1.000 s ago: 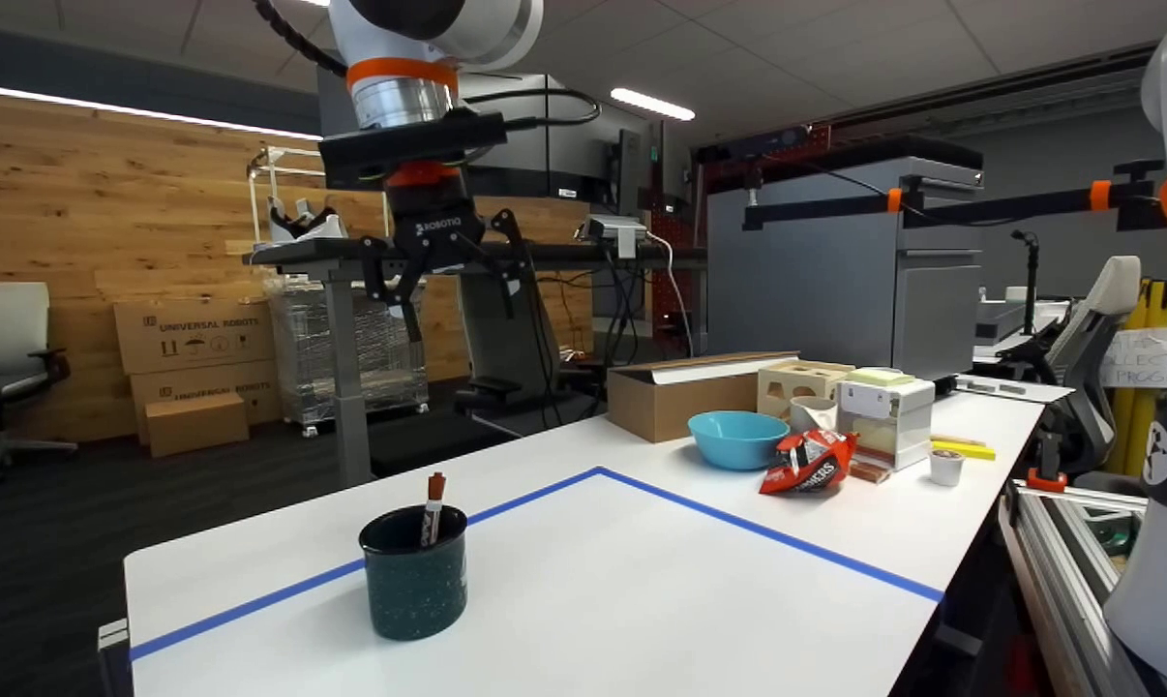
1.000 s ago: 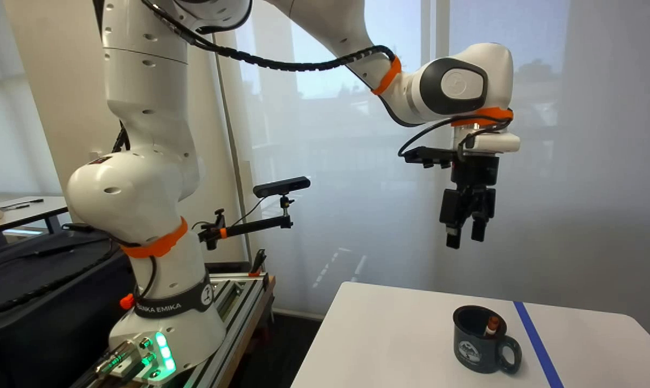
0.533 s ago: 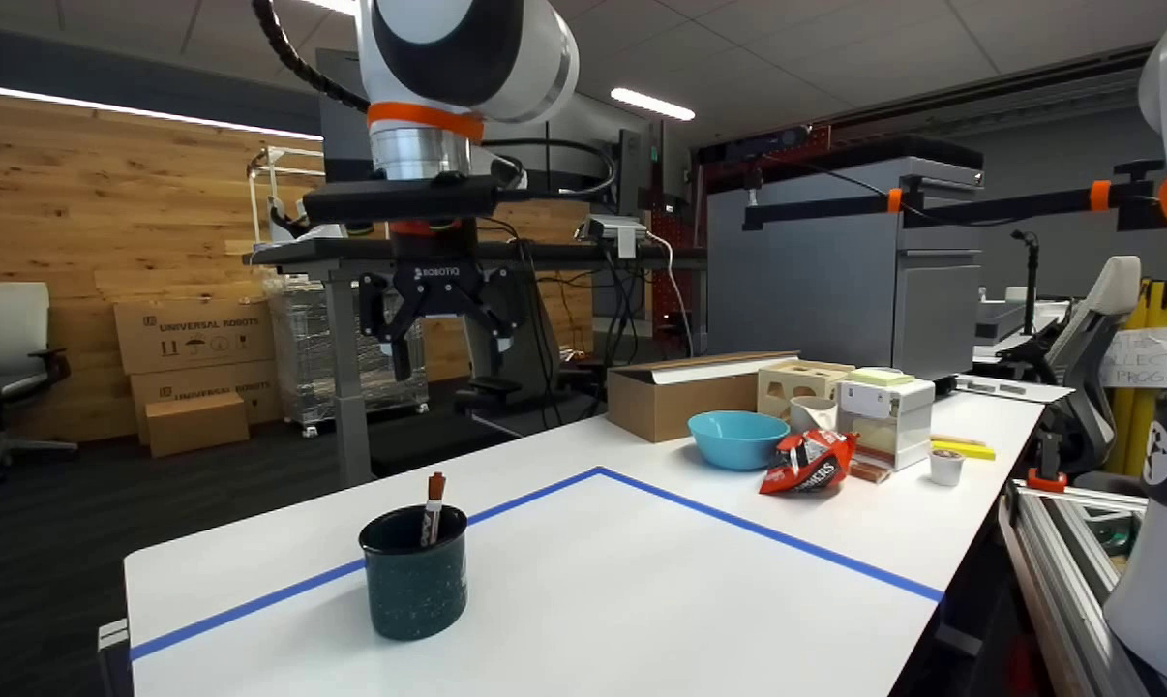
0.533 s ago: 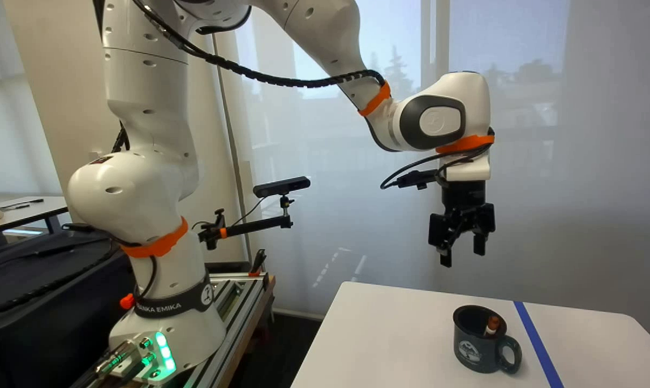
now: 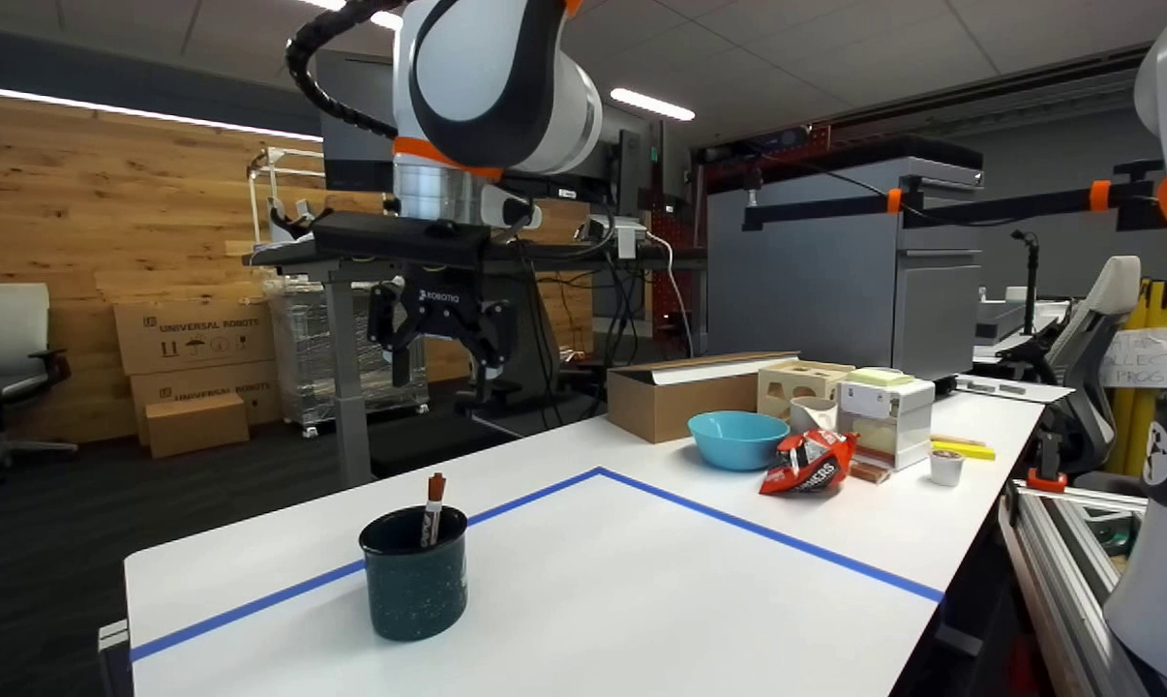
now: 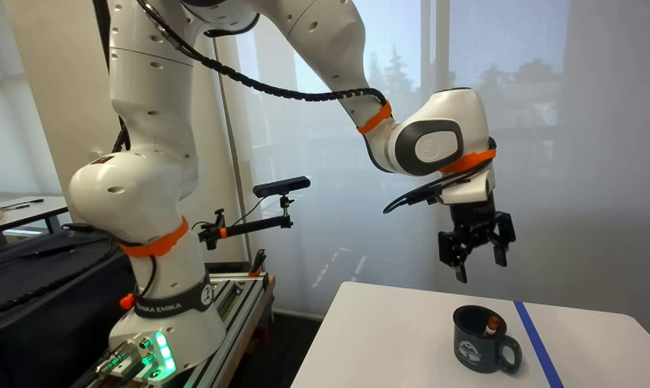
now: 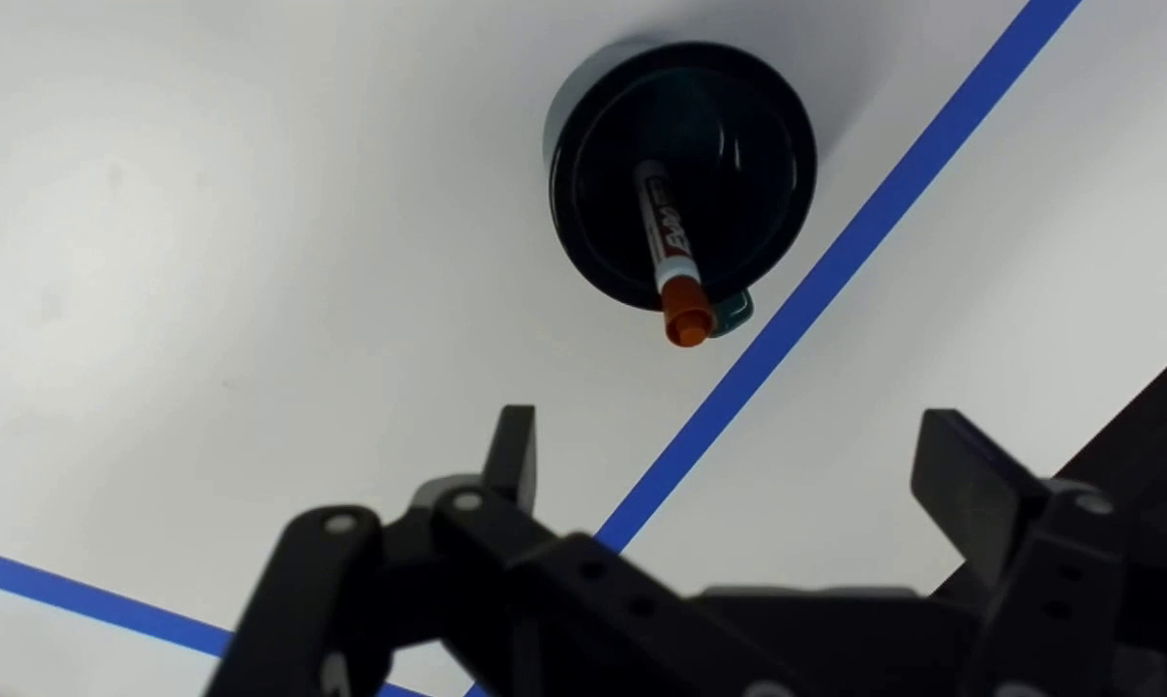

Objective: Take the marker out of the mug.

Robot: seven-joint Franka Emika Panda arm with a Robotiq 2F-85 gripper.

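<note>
Two black fingers (image 7: 966, 489) are spread wide above the flat white bench (image 5: 661, 600). Below them in both exterior views sits a round, dark teal mug (image 5: 414, 592). A thin, white-and-reddish marker (image 5: 433, 511) leans inside it, top poking out. Right of the fingers in an exterior view are a brown cardboard box (image 5: 704, 399), a round light blue bowl (image 5: 738, 445) and a shiny red bag (image 5: 809, 462).

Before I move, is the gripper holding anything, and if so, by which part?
Nothing is held: the gripper is open, its jaws apart with nothing between them, and the marker leans in the mug, untouched.
</note>
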